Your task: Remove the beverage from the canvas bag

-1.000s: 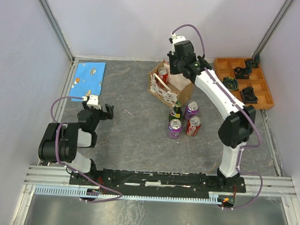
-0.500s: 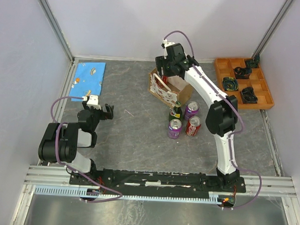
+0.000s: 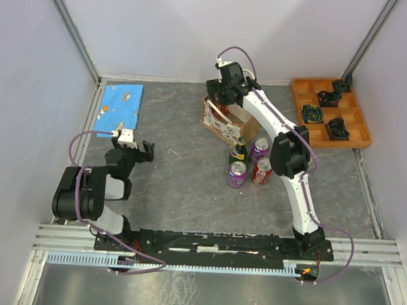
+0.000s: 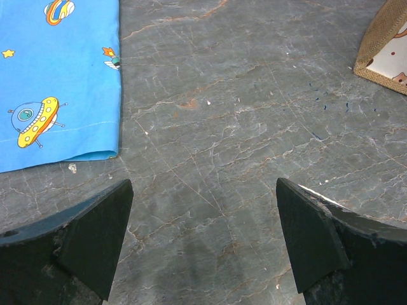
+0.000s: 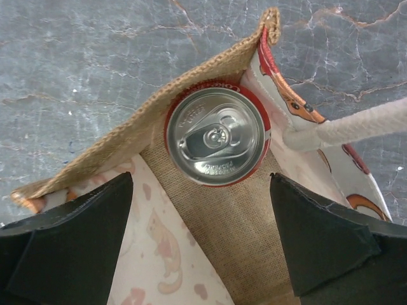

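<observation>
While left fingers and right fingers gape, the canvas bag holds a can.

In the right wrist view only the lid of the can shows. The walls of the canvas bag hide its body, and the fingers of the right arm run off the bottom edge. In the top view the fingers show at the bag's left end. The left wrist view cuts the bag to a corner at upper right. The dark items in the orange tray are too small to name.
</observation>
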Available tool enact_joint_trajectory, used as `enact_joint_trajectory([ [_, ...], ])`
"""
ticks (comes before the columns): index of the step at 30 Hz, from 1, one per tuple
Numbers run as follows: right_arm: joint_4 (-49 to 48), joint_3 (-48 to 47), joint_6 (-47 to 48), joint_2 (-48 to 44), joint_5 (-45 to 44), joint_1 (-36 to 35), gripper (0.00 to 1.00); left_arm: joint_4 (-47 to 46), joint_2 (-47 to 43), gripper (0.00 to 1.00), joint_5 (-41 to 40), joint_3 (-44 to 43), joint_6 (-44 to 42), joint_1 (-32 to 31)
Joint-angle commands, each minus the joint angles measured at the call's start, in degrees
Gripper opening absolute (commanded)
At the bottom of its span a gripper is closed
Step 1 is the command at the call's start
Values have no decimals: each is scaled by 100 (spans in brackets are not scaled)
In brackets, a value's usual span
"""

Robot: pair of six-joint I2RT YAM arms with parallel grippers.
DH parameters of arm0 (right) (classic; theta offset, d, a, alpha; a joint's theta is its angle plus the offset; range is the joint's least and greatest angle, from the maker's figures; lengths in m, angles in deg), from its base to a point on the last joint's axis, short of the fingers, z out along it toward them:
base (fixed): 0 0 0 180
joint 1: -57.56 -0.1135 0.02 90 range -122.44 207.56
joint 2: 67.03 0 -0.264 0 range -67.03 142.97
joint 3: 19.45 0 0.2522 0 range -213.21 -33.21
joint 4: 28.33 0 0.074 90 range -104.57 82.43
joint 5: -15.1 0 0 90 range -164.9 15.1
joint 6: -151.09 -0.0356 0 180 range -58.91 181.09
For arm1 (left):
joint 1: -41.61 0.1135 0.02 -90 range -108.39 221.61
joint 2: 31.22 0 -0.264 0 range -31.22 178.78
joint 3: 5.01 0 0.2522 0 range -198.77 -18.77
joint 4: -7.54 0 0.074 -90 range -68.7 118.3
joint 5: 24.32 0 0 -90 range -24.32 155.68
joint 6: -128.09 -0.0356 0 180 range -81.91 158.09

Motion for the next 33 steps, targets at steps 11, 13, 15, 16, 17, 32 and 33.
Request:
enact_joint_trajectory([
  [11, -464, -544, 170, 571, -559, 34, 95, -338, 7, 99, -97, -45, -87, 12],
  [13, -525, -562, 229, 650, -615, 29, 92, -338, 12, 99, -96, -45, -86, 18],
  [15, -604, -563, 286, 687, -640, 34, 85, -339, 17, 99, -96, -45, -91, 18],
  [16, -642, -562, 313, 705, -641, 29, 81, -337, 9, 99, -93, -45, -89, 16],
  [17, -671, -568, 325, 718, -645, 30, 76, -338, 17, 99, -93, -45, -87, 13],
  [32, -1059, -382, 519, -53, -457, 33, 0, -335, 15, 99, -99, -45, -86, 18],
  [33, -1106, -367, 537, -180, -458, 34, 0, -339, 11, 99, -97, -45, -86, 18],
])
